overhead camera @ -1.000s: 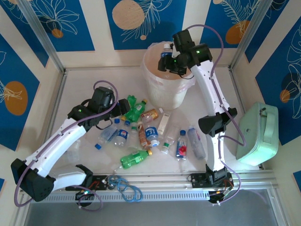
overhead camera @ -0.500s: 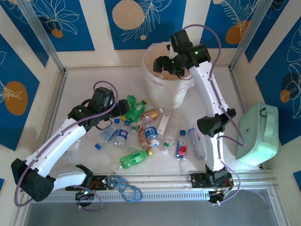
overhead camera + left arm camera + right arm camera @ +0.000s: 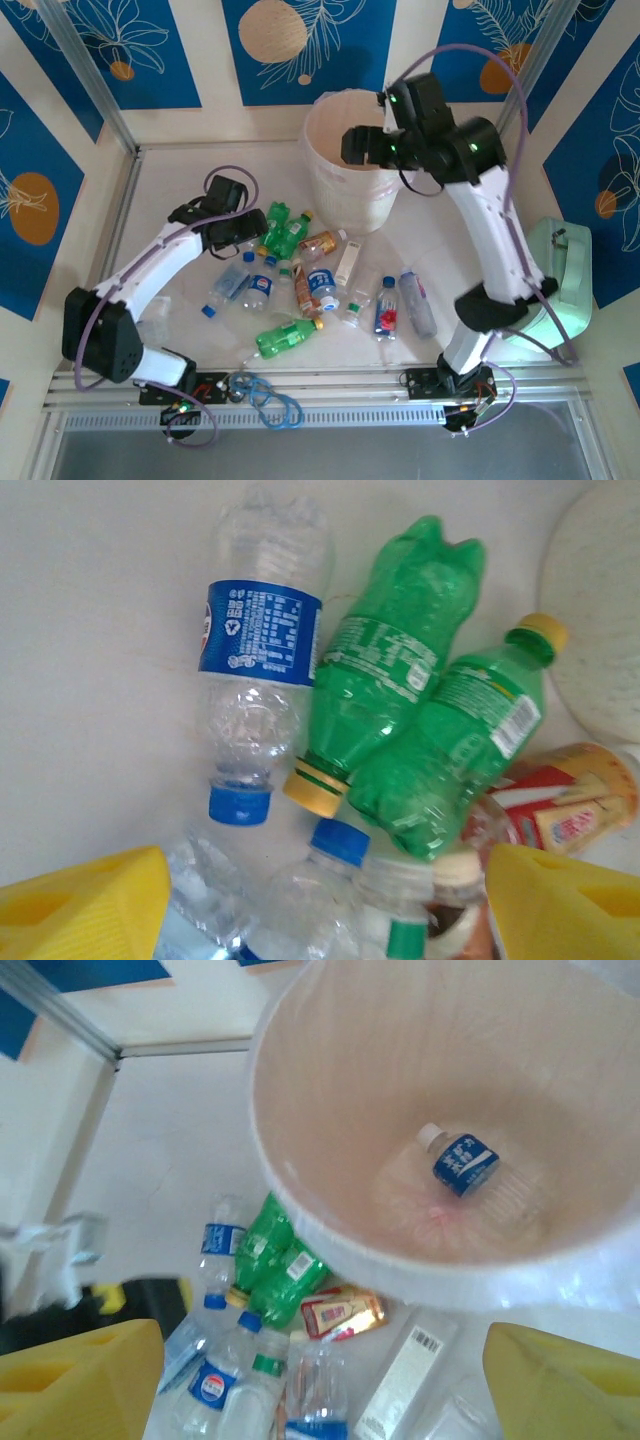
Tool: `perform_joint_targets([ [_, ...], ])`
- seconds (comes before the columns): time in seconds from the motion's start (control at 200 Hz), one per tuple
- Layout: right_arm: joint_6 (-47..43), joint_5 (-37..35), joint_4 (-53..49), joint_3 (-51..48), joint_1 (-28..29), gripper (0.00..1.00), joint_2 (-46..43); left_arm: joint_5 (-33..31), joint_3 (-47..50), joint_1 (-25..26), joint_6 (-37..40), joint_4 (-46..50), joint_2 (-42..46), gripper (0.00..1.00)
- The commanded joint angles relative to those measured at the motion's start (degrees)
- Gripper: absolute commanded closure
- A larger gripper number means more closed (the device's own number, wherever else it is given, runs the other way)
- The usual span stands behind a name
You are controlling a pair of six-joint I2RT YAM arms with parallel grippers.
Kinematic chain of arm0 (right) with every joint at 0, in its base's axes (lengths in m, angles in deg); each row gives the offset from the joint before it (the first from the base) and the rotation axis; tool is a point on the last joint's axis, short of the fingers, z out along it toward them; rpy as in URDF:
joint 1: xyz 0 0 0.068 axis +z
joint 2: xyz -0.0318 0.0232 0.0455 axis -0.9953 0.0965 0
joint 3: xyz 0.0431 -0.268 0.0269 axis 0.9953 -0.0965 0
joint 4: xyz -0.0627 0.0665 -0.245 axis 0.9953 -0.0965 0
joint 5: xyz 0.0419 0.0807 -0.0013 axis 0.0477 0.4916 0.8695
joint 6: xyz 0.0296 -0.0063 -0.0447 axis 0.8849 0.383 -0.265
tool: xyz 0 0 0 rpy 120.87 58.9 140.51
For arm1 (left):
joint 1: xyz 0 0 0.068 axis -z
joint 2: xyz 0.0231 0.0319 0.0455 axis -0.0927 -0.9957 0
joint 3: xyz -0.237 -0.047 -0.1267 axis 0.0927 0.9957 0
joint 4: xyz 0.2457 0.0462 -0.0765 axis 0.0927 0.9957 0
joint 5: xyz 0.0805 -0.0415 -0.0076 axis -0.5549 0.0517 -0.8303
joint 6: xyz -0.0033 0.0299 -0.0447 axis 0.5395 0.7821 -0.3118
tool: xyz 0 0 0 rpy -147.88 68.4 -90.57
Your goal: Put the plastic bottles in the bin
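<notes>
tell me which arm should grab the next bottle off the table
Left. The left gripper hangs open right above the green bottles lying on the table. The right gripper is open and empty up over the bin, farther from them; one blue-label bottle lies inside.

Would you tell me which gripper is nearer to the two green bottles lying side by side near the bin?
Left. The left gripper is right beside the green bottles, open and pointed at them. The right gripper hangs open over the bin, well beyond them.
</notes>
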Motion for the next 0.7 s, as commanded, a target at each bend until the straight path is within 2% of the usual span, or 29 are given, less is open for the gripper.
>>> perform_joint_targets([
  [0.0,2.5,-3.7,4.3,-10.3,3.6,0.16,-6.9,2.5,-2.3,-2.0,3.0,-2.3,-4.1,0.21],
  [0.19,8.7,-2.8,13.2,-34.1,8.6,0.17,-20.3,1.9,-5.0,-4.6,5.0,-3.3,-11.2,0.25],
  [0.325,14.1,-1.2,16.7,-46.4,11.2,0.17,-25.4,2.7,-7.1,-5.1,6.8,-3.5,-15.2,0.25],
  [0.49,17.6,-1.2,16.7,-52.1,15.2,0.18,-25.2,2.5,-10.4,-5.2,8.6,-3.3,-20.0,0.25],
  [0.695,19.1,-1.6,17.6,-53.8,17.8,0.18,-23.4,0.0,-12.5,-5.2,8.5,-2.9,-23.6,0.27],
])
